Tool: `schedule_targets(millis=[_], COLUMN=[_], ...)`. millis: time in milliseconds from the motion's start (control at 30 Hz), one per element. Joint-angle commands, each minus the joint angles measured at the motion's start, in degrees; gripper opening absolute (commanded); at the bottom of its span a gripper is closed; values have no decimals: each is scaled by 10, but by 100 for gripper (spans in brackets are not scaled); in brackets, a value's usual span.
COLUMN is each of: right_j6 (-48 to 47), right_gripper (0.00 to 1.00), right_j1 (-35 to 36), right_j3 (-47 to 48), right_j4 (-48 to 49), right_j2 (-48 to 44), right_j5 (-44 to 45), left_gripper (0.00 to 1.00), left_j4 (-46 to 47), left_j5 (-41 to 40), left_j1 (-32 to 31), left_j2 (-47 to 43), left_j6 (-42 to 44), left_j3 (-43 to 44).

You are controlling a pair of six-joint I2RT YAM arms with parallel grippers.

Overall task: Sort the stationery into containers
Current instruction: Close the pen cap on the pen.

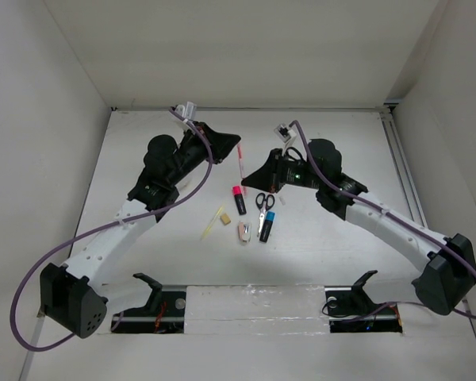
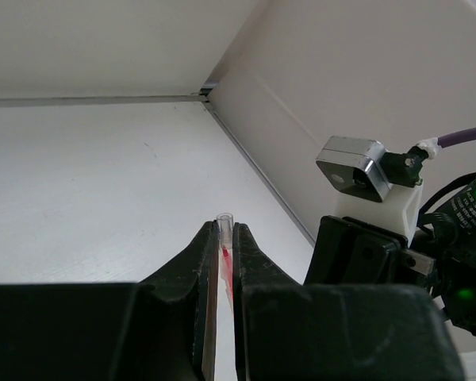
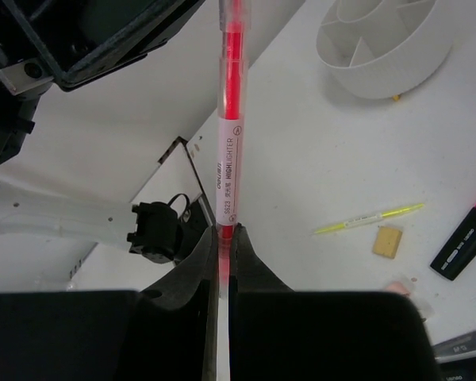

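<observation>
The pink pen (image 1: 240, 165) is held above the table by both grippers at once. My left gripper (image 1: 236, 144) is shut on its clear-capped far end (image 2: 224, 226). My right gripper (image 1: 251, 179) is shut on its other end (image 3: 226, 159). The white compartment tray (image 3: 381, 48) shows at the top right of the right wrist view; in the top view the left arm hides it. On the table lie the pink-capped highlighter (image 1: 239, 200), the scissors (image 1: 265, 201), the blue-capped highlighter (image 1: 266, 225), the yellow stick (image 1: 212, 223), the tan eraser (image 1: 224, 216) and the white-pink piece (image 1: 243, 231).
White walls enclose the table at the back and on both sides. The two arms meet over the middle back of the table. In the right wrist view the yellow stick (image 3: 370, 217), eraser (image 3: 388, 241) and pink-capped highlighter (image 3: 468, 242) lie to the right of the fingers.
</observation>
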Motion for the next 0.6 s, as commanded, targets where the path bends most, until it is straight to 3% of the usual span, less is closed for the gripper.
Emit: schedule_targets(millis=[0,133,300,567], right_j6=[-6,-12,-42,-31], right_gripper=[0,0,0,0], right_j1=[-8,-8,-3,9], right_j3=[18,4,4,-30], right_j4=[134,171,176,273], right_j2=[-55,-87,-82,-82], right_j5=[10,57,37,24], left_gripper=[0,0,0,0], left_j4=[-48,-78,-99,-93], left_j5=[27,39,44,70], left_j1=[-3,-3,-3,-3], left_j2=[1,6,11,0], left_j6=[3,-8,-26,-40], left_j3=[13,18,30,27])
